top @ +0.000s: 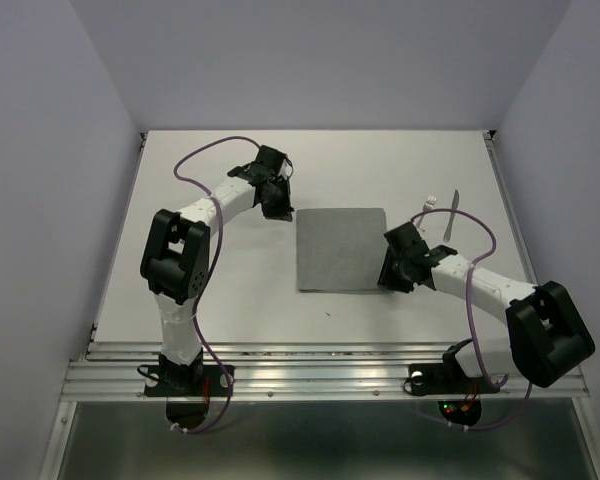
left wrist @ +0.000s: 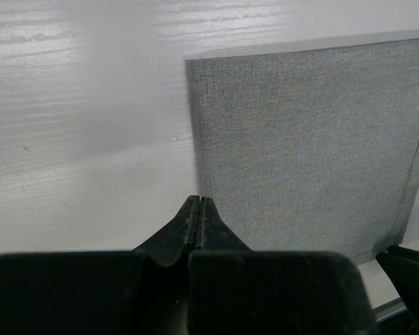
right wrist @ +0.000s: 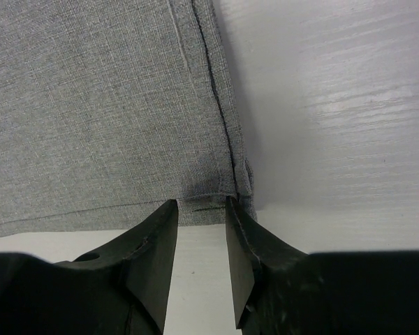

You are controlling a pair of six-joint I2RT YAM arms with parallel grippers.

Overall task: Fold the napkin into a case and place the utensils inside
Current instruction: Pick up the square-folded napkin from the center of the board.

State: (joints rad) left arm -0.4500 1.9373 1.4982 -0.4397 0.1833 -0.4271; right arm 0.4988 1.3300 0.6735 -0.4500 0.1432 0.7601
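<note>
The grey napkin (top: 342, 249) lies flat and square in the middle of the table. My left gripper (top: 282, 210) is shut, its tips (left wrist: 198, 202) right at the cloth's far left edge (left wrist: 307, 139); nothing shows between the fingers. My right gripper (top: 389, 277) is open, its fingers (right wrist: 199, 209) straddling the hemmed near right corner of the napkin (right wrist: 105, 105), touching or just above it. The fork (top: 429, 205) and the knife (top: 453, 214) lie side by side on the table beyond the right arm. No folded case shows.
The white table (top: 230, 290) is walled by pale panels on the left, back and right. A metal rail (top: 320, 375) runs along the near edge by the arm bases. Purple cables loop over both arms.
</note>
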